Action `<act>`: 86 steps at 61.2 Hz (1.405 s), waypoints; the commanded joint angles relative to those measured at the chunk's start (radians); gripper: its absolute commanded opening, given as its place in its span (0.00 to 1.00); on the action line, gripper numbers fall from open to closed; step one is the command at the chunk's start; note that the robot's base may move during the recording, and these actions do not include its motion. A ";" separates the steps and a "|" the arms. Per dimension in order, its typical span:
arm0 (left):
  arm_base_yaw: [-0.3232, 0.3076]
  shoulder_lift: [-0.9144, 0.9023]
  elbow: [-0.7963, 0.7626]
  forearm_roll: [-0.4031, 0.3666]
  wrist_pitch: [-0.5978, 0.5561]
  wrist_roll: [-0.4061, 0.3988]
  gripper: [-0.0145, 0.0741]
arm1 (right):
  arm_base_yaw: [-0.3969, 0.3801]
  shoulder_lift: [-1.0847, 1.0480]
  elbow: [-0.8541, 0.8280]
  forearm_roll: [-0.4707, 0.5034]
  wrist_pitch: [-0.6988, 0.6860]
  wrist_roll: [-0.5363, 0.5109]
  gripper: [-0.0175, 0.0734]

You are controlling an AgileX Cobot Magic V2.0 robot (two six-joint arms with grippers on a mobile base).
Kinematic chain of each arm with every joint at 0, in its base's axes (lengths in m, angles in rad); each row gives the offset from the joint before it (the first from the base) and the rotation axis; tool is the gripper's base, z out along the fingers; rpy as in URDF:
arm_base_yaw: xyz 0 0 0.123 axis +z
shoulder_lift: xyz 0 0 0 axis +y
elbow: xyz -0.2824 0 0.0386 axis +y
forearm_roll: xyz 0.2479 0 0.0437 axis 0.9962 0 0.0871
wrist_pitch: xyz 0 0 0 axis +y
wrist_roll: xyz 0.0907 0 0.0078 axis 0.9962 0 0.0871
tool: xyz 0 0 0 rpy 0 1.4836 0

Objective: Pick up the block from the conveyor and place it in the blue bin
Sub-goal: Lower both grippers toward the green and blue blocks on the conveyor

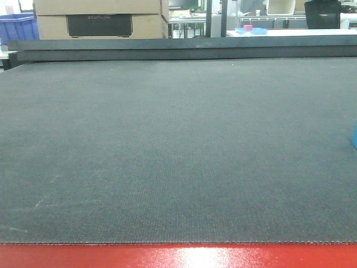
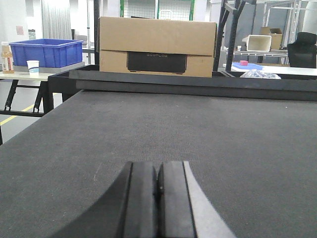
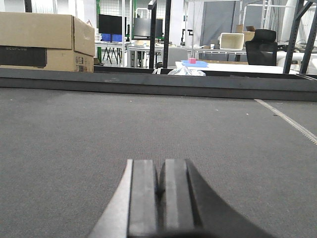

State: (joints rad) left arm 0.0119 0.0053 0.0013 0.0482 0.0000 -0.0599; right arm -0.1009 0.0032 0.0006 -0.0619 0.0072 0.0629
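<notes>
The block (image 1: 355, 137) looks light, rigid and smooth to me, so I would pinch it across two flat opposite faces. Only a blue sliver shows, on the conveyor (image 1: 178, 156) at its right side. My left gripper (image 2: 159, 173) and right gripper (image 3: 159, 173) hang low over the conveyor, pads pressed together and empty, and neither wrist view shows the block.

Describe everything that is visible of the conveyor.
The conveyor is a very wide, flat belt of dark grey-green, finely woven material. It lies level and fills most of the front view. A glossy red frame edge runs along its near side, a dark rail along its far side. Only a blue sliver of the block shows on it, at the right border.
</notes>
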 commanded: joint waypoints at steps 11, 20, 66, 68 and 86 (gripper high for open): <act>0.005 -0.005 -0.001 0.004 -0.018 -0.003 0.04 | -0.004 -0.003 -0.001 0.004 -0.015 -0.002 0.01; 0.005 -0.005 -0.001 0.004 -0.018 -0.003 0.04 | -0.004 -0.003 -0.001 0.004 -0.015 -0.002 0.01; 0.005 -0.005 -0.080 0.008 0.028 -0.003 0.04 | -0.004 -0.003 -0.054 0.004 -0.096 -0.002 0.01; 0.005 -0.005 -0.114 0.008 0.067 -0.003 0.04 | -0.004 -0.003 -0.086 0.004 -0.082 -0.002 0.01; 0.005 0.106 -0.458 0.008 0.407 -0.003 0.04 | -0.004 0.043 -0.429 0.004 0.218 -0.002 0.01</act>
State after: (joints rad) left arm 0.0119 0.0553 -0.3694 0.0524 0.3337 -0.0599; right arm -0.1009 0.0085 -0.3417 -0.0619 0.0989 0.0629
